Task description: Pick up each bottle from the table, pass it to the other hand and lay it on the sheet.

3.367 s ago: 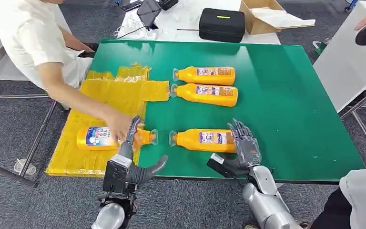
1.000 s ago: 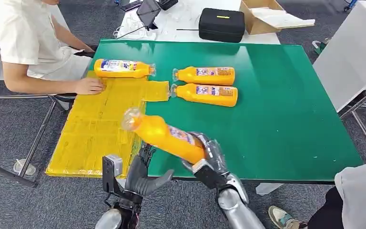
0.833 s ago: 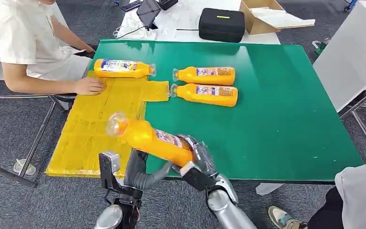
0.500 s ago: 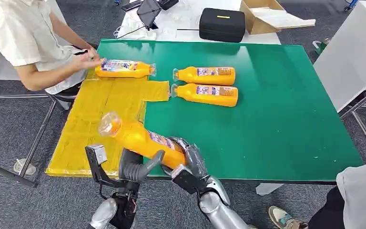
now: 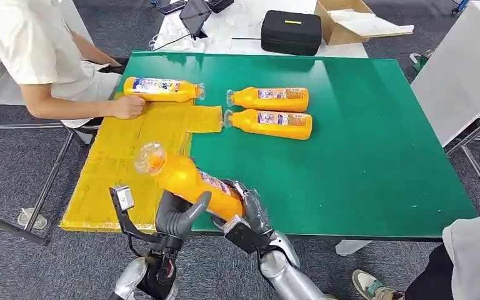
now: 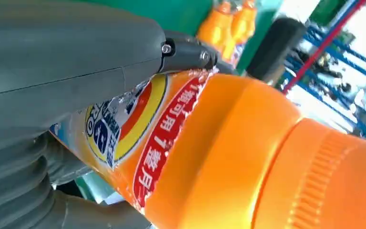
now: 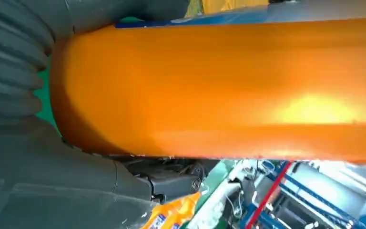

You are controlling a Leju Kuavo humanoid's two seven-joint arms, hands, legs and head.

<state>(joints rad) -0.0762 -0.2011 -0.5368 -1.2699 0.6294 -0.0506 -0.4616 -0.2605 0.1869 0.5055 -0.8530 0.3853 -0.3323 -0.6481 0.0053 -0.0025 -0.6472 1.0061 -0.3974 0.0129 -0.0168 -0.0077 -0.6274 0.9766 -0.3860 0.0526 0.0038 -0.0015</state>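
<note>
Green table (image 5: pixel 362 156) near edge: orange bottle (image 5: pixel 187 181), tilted above the yellow sheet (image 5: pixel 125 162) margin, remains gripped by right hand (image 5: pixel 247 209); left hand (image 5: pixel 175 215) has shifted slightly, thumb now across it, apparently closing. Handover is under way

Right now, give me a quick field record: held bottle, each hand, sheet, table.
held bottle: orange bottle, tilted, cap end toward the sheet, above the table's near edge
right hand: grips the bottle's base end
left hand: thumb over the bottle's middle
sheet: one bottle at far edge, a person's hand beside it
table: two bottles lying side by side
</note>
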